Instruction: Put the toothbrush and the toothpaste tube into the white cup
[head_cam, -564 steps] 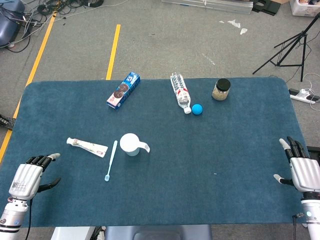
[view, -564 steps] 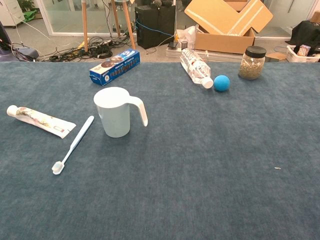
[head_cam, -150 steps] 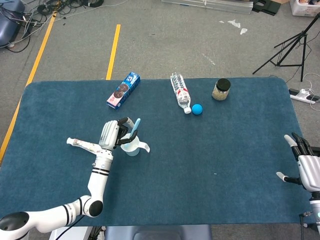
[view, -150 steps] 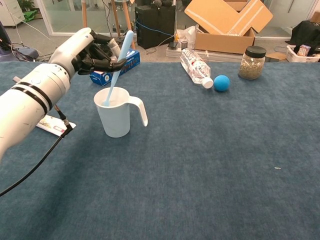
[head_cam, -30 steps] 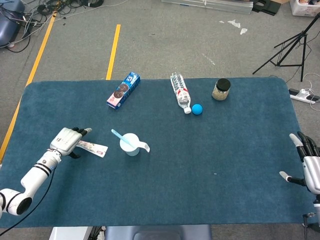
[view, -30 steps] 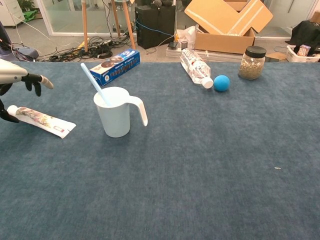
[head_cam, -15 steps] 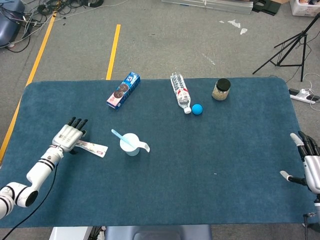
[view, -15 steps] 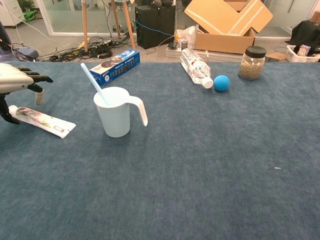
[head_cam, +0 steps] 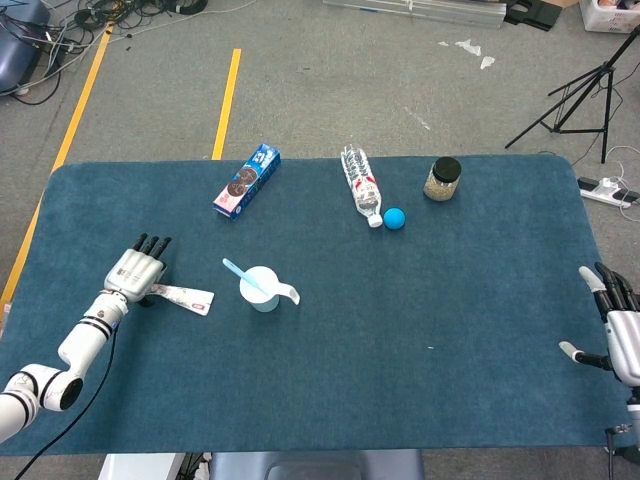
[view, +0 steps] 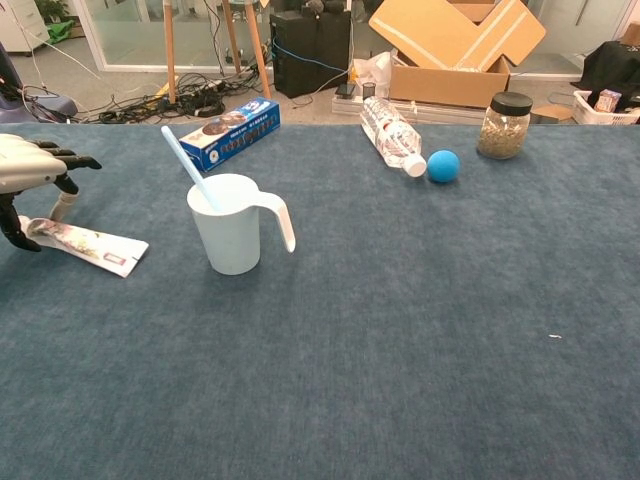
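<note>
The toothbrush (view: 189, 167) stands in the white cup (view: 232, 224); the toothpaste tube (view: 88, 244) lies flat on the tabletop (head_cam: 420, 290). The left hand (head_cam: 137, 269), fingers spread and gripping nothing, covers the tube's cap end. A shallow grasp could let the tube slip, or tip the nearby cup.

Toothbrush (view: 187, 168) upright in white cup (view: 232, 236); toothpaste tube (view: 88, 245) flat beside.

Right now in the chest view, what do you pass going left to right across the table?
left hand → toothpaste tube → white cup with the toothbrush in it → water bottle → blue ball → jar
</note>
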`<state>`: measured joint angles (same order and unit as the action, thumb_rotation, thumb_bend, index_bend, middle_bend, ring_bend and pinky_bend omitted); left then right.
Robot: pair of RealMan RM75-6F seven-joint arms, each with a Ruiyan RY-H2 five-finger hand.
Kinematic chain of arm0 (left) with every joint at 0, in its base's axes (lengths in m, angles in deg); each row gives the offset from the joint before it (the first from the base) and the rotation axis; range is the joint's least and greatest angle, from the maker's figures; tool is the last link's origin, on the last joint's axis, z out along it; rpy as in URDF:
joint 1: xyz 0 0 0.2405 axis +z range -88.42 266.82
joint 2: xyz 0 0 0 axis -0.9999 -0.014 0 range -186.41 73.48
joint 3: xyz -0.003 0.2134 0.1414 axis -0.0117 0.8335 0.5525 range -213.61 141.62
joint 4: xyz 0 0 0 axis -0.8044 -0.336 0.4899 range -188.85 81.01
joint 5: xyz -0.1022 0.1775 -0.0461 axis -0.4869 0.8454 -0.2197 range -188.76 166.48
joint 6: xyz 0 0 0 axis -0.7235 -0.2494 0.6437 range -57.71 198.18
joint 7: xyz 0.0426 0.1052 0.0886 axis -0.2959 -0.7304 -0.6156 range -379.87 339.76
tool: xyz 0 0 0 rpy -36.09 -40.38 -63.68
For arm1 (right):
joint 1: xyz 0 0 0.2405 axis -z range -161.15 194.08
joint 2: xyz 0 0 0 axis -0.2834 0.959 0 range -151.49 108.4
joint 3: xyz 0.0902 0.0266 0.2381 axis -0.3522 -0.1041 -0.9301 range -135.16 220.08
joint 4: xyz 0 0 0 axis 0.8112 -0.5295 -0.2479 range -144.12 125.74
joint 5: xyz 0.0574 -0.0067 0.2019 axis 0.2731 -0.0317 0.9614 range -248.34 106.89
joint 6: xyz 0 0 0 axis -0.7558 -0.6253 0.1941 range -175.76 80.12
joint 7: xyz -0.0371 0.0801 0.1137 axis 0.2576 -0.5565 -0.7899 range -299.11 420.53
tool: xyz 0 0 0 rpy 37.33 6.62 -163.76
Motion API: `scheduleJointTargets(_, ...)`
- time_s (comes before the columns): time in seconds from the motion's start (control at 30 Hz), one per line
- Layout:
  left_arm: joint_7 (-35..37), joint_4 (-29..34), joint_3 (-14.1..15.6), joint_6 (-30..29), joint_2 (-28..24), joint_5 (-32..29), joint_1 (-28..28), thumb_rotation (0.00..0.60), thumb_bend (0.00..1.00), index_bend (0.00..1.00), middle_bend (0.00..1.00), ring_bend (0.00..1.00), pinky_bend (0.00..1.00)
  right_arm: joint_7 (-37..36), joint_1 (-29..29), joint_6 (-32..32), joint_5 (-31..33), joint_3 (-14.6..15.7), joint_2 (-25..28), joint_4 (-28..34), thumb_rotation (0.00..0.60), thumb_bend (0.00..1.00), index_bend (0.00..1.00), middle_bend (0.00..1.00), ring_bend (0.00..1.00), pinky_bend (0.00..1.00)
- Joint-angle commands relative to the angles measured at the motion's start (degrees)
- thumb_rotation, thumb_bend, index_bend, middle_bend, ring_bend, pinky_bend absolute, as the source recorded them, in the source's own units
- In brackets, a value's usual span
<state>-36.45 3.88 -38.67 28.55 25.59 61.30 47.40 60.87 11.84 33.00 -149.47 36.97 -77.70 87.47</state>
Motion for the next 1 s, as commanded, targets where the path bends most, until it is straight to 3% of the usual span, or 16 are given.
scheduleJointTargets(0.03, -0.1, -0.1, 0.0, 0.0, 0.1, -0.3, 0.1, 0.600, 0.07, 0.55, 0.00, 0.00, 0.00, 0.0, 0.0, 0.0, 0.0, 0.0, 0.0, 0.0, 0.600, 0.00, 0.03, 0.04, 0.06, 0.50)
scheduleJointTargets(0.2, 0.4, -0.4, -0.1, -0.1, 0.3, -0.5, 0.3, 0.600, 0.07, 0.54, 0.00, 0.00, 0.00, 0.2, -0.1, -0.2, 0.1, 0.0, -0.1, 0.0, 0.600, 0.00, 0.03, 0.04, 0.06, 0.50)
scheduleJointTargets(0.43, 1.2, -1.0, -0.3, -0.5, 0.7, -0.3, 0.4, 0.600, 0.07, 0.44, 0.00, 0.00, 0.00, 0.4, -0.2, -0.4, 0.2, 0.0, -0.2, -0.1, 0.600, 0.00, 0.03, 0.04, 0.06, 0.50)
scheduleJointTargets(0.67, 1.6, -1.9, -0.4, -0.1, 1.5, -0.6, 0.3, 0.600, 0.07, 0.43, 0.00, 0.00, 0.00, 0.4, -0.2, -0.6, 0.2, 0.1, -0.2, -0.1, 0.600, 0.00, 0.03, 0.04, 0.06, 0.50)
scheduleJointTargets(1.0, 1.4, -3.4, -0.6, 0.8, 2.7, -1.3, 0.1, 0.600, 0.29, 0.45, 0.00, 0.00, 0.00, 0.4, -0.2, -0.8, 0.4, 0.1, 0.0, 0.2, 0.600, 0.00, 0.03, 0.04, 0.06, 0.50)
